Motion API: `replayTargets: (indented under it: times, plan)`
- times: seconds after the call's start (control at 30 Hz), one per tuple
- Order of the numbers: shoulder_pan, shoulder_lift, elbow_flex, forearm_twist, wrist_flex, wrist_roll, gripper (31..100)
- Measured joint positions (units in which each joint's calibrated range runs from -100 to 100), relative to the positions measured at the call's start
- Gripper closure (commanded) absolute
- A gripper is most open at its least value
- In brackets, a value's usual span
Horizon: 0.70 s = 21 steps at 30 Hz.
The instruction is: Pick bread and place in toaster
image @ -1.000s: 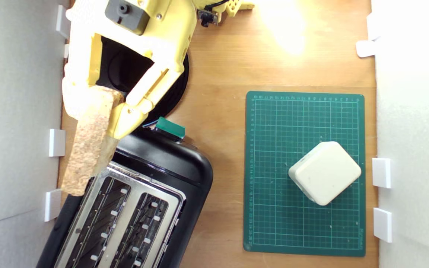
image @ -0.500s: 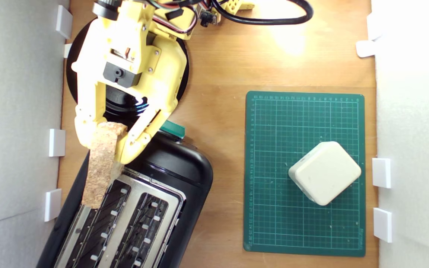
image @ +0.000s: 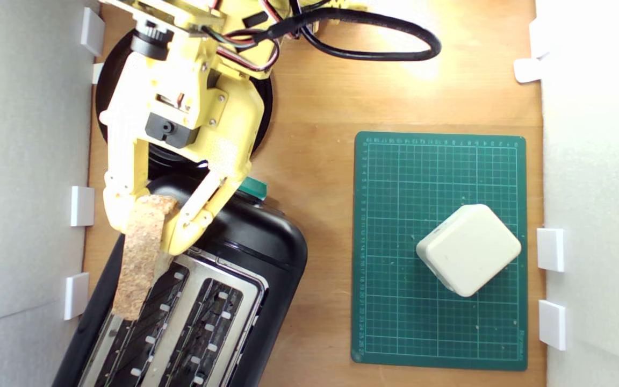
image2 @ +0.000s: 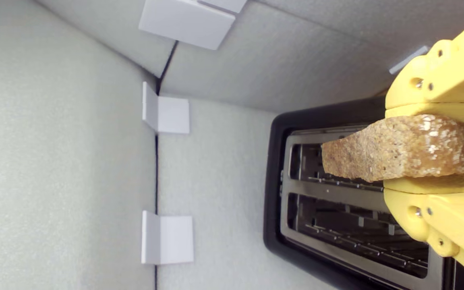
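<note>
The bread [image: 138, 258] is edge-on to the exterior view: a long, narrow, tapering strip of rough brown crust, grainy and speckled, wider at the held end and thinning toward its free tip. In the wrist view the bread [image2: 397, 148] shows a coarse tan crust with paler, floury flecks near the yellow fingers [image2: 429, 110]. The gripper [image: 148, 228] is clamped on the thick end of the bread, one finger on each side. The slice is held in the air above the toaster [image: 256, 242], lying along the slot nearer the exterior view's left, with its tip over that slot's silver rim. It is not down in the slot. Both slots show only their dark wire guides; nothing sits inside either. The green lever knob [image: 252, 188] peeks out beside the gripper. Behind the arm, the round black plate [image: 264, 115] is mostly hidden. Well apart, at the exterior view's right, a cream block [image: 468, 249] sits on the green cutting mat [image: 395, 215].
</note>
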Motion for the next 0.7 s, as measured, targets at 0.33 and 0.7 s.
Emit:
replayTargets:
  times: [0.33,0.7]
  plan:
    - [0.0,1.4,-0.1,0.0,-3.5,0.0,68.9]
    - [-0.1,3.4,0.0,-0.1,-3.7,0.0,68.9]
